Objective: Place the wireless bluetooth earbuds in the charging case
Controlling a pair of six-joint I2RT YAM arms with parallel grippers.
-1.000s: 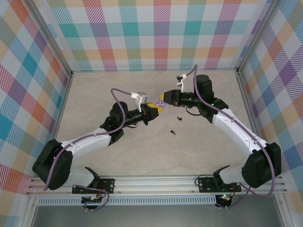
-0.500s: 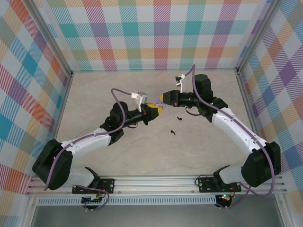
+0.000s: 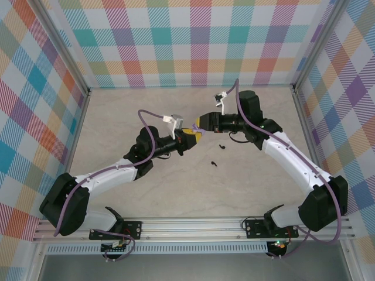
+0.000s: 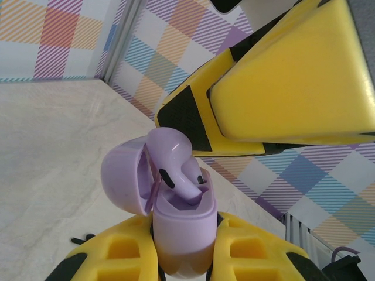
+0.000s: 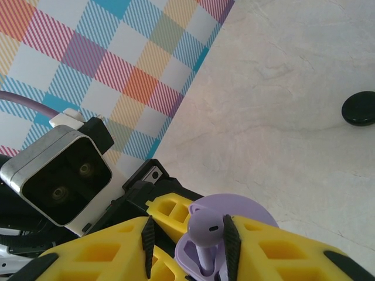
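We see the left gripper (image 4: 184,253) clenched on the lilac charging case (image 4: 183,225), its yellow fingers pressed against both sides of the case's lower half and holding it upright above the table (image 3: 176,190). The case's lid (image 4: 122,175) is swung open to one side. One pale lilac earbud (image 4: 176,167) stands in the open case with its stem down in the well and its rounded head leaning out over the rim, so it is not fully seated. The right gripper (image 5: 188,232) sits directly at the case from the opposite side, its two yellow fingers flanking the earbud's head; we cannot tell whether the pads pinch it or merely stand beside it. From above, the two grippers meet tip to tip near the middle of the table. Two small black pieces (image 3: 221,146) lie on the surface just right of the meeting point, close to each other and apart from both grippers. In the right wrist view a black rounded thing (image 5: 358,109) rests flat on the table at the right edge; we cannot tell what it is.
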